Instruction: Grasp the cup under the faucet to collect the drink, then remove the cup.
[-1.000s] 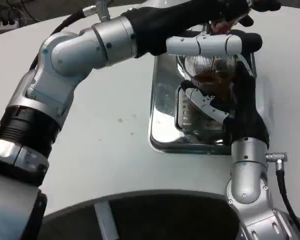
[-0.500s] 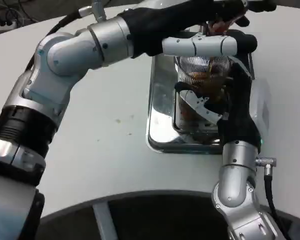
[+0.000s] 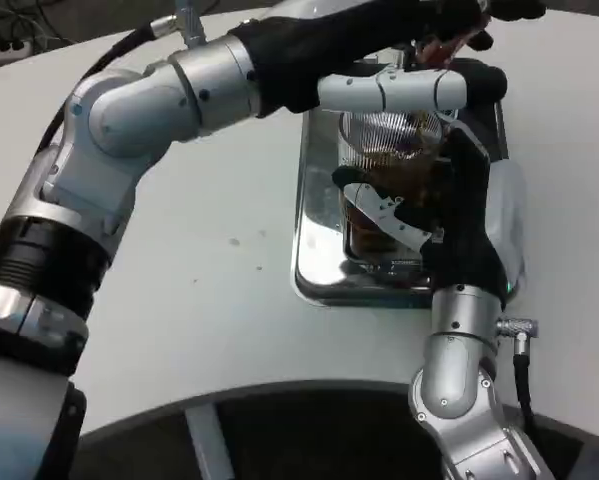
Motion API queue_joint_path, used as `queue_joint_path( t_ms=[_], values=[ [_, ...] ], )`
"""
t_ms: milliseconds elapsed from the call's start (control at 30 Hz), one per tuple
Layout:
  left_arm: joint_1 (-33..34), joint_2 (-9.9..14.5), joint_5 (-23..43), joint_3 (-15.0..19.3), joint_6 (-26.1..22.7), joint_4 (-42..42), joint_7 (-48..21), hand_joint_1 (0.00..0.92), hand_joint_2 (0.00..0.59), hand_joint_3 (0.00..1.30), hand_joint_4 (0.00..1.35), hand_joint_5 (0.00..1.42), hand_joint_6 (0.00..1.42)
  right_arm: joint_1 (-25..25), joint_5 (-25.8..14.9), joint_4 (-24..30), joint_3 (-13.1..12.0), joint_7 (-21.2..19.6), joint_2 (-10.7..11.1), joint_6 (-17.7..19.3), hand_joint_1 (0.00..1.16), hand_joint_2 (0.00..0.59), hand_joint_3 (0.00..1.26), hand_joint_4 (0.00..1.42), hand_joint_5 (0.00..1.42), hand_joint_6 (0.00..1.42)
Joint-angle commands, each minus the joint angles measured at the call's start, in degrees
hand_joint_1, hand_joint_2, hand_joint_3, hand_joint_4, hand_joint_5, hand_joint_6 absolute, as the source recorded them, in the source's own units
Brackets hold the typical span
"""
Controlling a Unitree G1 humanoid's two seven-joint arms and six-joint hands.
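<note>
A clear ribbed cup (image 3: 384, 140) with brown drink in its lower part stands tilted over the shiny metal drip tray (image 3: 314, 215). My right hand (image 3: 459, 215) grips the cup from the right, with one white finger around its lower body. My left arm reaches across the top of the picture. My left hand (image 3: 459, 20) sits above the cup beside a small red part (image 3: 444, 45) and is cut off by the frame edge, so its fingers are hard to read. The faucet itself is hidden behind the left arm.
The white table (image 3: 209, 260) spreads to the left of the tray. My left forearm (image 3: 209, 85) spans the space above the tray's far side. A dark curved table edge (image 3: 279, 400) runs along the near side.
My right hand has carried the cup to the left over the tray, and the right forearm has swung left with it. The left arm has barely moved.
</note>
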State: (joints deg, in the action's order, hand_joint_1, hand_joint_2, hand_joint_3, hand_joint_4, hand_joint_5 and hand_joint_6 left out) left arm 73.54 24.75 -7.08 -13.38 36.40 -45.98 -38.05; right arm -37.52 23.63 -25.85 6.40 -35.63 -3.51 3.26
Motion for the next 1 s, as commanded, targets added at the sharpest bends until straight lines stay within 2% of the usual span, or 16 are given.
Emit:
queue_joint_path(
  t_ms=[33, 600, 1000],
  values=[
    [-3.0, 0.6, -0.7, 1.1, 0.5, 0.1, 0.2, 0.000, 0.146, 0.12, 0.09, 0.19, 0.16, 1.7, 0.4, 0.1, 0.2, -1.0, -0.6, 0.3, 0.85, 0.260, 0.51, 0.59, 0.65, 0.50],
    [-4.2, -0.4, 2.7, 6.8, 3.2, 4.3, 2.8, 0.000, 0.146, 0.13, 0.13, 0.23, 0.17, 3.2, 1.8, 2.9, -0.2, -2.2, -1.1, -0.1, 0.87, 0.248, 0.52, 0.60, 0.68, 0.55],
    [-4.0, -0.3, 4.9, 9.6, 2.8, 7.4, 2.3, 0.000, 0.137, 0.14, 0.15, 0.24, 0.19, 3.3, 2.4, 3.8, -0.2, -2.4, -1.4, -0.4, 0.88, 0.246, 0.53, 0.60, 0.69, 0.55]
  ],
)
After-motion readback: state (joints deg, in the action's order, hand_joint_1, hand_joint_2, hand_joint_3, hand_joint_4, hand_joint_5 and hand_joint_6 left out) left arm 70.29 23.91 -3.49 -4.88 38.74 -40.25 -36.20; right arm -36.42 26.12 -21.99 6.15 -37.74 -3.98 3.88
